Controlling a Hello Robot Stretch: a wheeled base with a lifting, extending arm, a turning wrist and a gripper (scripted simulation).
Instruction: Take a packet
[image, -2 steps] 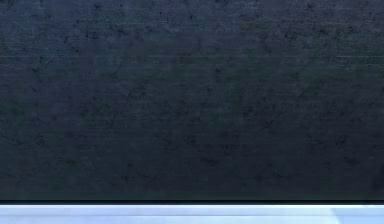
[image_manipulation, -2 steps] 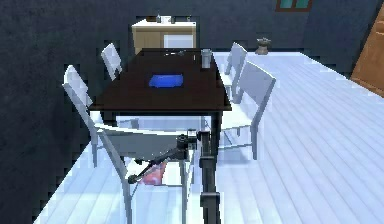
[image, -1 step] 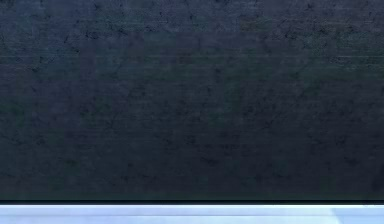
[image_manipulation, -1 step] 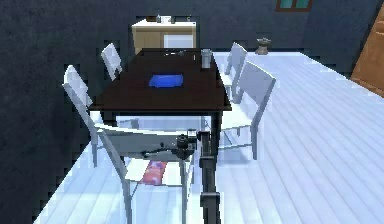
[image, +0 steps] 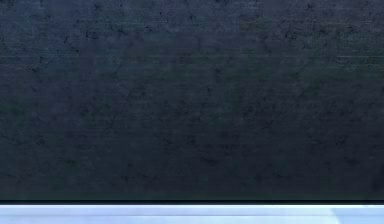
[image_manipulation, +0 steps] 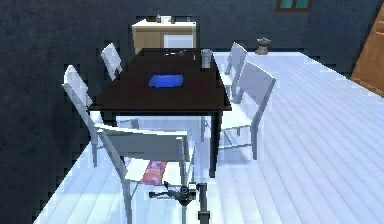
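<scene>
The gripper (image_manipulation: 163, 192) shows low in the arm side view, at the end of the dark arm (image_manipulation: 203, 212) that rises from the bottom edge. It sits at the front edge of the nearest white chair (image_manipulation: 140, 148). Whether it holds anything cannot be told, and its fingers are too small to judge.

Just above it, a flat pink and red packet (image_manipulation: 153, 172) lies on that chair's seat. Whether the gripper touches it cannot be told.

Beyond the chair stands a dark table (image_manipulation: 190, 98). A blue flat thing (image_manipulation: 165, 81) lies near its middle and a grey cup (image_manipulation: 206, 58) stands at its far end. More white chairs stand along both long sides.

Behind the table, against the dark wall, is a pale cabinet (image_manipulation: 158, 38). A small dark pot (image_manipulation: 263, 45) stands on the pale floor (image_manipulation: 310, 140) to the right.

In the forward view a dark wall (image: 190, 100) stands close ahead, with a pale strip of floor beneath it.
</scene>
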